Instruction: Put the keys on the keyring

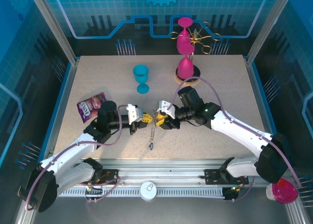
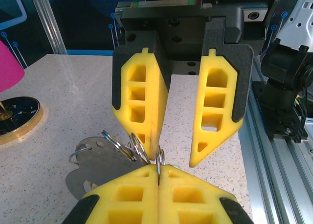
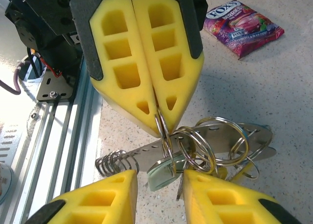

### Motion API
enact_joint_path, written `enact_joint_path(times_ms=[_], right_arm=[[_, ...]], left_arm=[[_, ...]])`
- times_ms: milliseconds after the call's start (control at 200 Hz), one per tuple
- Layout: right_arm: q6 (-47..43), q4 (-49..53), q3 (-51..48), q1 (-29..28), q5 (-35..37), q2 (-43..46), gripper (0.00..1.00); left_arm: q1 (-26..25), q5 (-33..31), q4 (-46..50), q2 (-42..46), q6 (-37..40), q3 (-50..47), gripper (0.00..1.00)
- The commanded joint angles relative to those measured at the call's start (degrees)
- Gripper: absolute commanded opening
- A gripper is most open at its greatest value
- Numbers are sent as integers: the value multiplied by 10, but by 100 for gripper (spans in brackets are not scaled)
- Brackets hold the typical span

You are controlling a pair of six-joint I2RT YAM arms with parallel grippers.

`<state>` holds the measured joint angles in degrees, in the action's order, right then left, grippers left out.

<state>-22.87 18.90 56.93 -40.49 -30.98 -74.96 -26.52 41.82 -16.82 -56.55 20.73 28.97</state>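
Speckled beige tabletop [image 1: 220, 87] inside a blue-lit enclosure.

Top view: blue goblet [image 1: 141, 78] upright. The keyring [image 1: 154, 119] is on the near side of the goblet, slightly to its right, and its chain [image 1: 152, 133] trails away from the goblet. Left gripper [image 1: 146, 118] and right gripper [image 1: 162, 120] meet at the ring, tip to tip.

Left wrist view: left jaws are pressed together on one thin wire ring. Right jaws stand apart with nothing clamped. Flat silvery keys [image 2: 93, 168] hang off the bunch.

Right wrist view: same pinch. Several split rings overlap loosely, with key blades behind them.

Handling, judged: light, hard, slick metal. The bunch is likely to swing freely. The ring wire looks thin, stiff and springy. Best hold is a flat key head, leaving the ring's split end exposed.
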Motion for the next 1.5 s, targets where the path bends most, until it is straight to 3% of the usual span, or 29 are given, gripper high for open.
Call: enact_joint_path(times_ms=[0, 380, 826, 976, 1136, 1391, 1491], right_arm=[[20, -30, -4, -2, -13, 5, 30], [43, -71, -5, -14, 29, -12, 29], [15, -22, 5, -14, 93, -11, 9], [3, -1, 14, -16, 76, -16, 5], [-9, 12, 25, -27, 34, -25, 15], [2, -39, -11, -3, 43, 31, 33], [0, -50, -20, 1, 43, 44, 34]], left_arm=[[-5, 4, -33, 1, -17, 6, 0], [-9, -35, -129, -10, -162, -10, 0], [-12, -46, -142, 1, -182, -22, 0], [-13, -43, -159, 0, -185, -24, 0], [-13, -21, -186, -9, -174, -29, 0], [-13, -16, -115, -9, -100, -14, 0], [-13, -12, -107, -8, -89, -14, 0]])
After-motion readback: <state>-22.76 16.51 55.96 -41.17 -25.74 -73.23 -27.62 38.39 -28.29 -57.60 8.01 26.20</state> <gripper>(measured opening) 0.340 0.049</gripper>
